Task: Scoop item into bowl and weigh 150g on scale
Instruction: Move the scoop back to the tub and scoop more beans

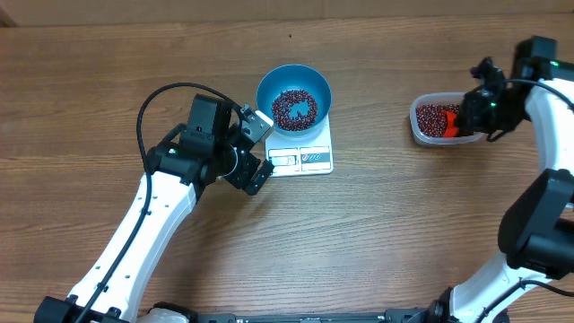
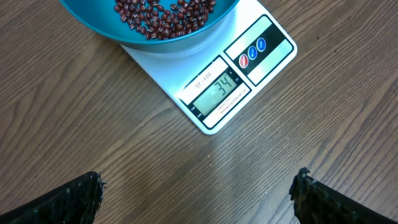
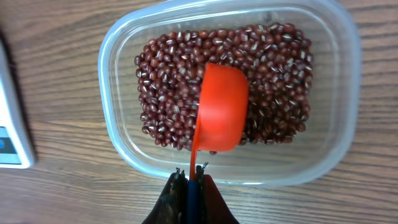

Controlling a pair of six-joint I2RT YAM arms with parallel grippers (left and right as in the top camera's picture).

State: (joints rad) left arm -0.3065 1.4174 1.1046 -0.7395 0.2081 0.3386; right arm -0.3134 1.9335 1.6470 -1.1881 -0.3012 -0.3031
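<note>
We hold an orange plastic scoop (image 3: pixel 221 115) on small red-brown beans (image 3: pixel 165 93).
Our right tool (image 3: pixel 189 177) grasps its handle; our left tool (image 1: pixel 262 151) gapes, released, beside the flat white scale (image 1: pixel 300 160).

Two robot arms are seen from above. The left arm (image 1: pixel 154 211) is built of long white shells joined by black housings, and a thin black cable (image 1: pixel 152 99) is looped above it. A black boxy housing (image 1: pixel 204 115) is mounted at its wrist. The left pincer (image 1: pixel 263 151) is fitted with black fingers (image 2: pixel 78 202), whose surface is shown rough and pitted. The right arm (image 1: pixel 547 117) is likewise made of white shells and black joints, and a small green light (image 1: pixel 492 101) is seen near its wrist. The right pincer (image 3: pixel 191 186) is formed of dark, narrow fingers.
</note>
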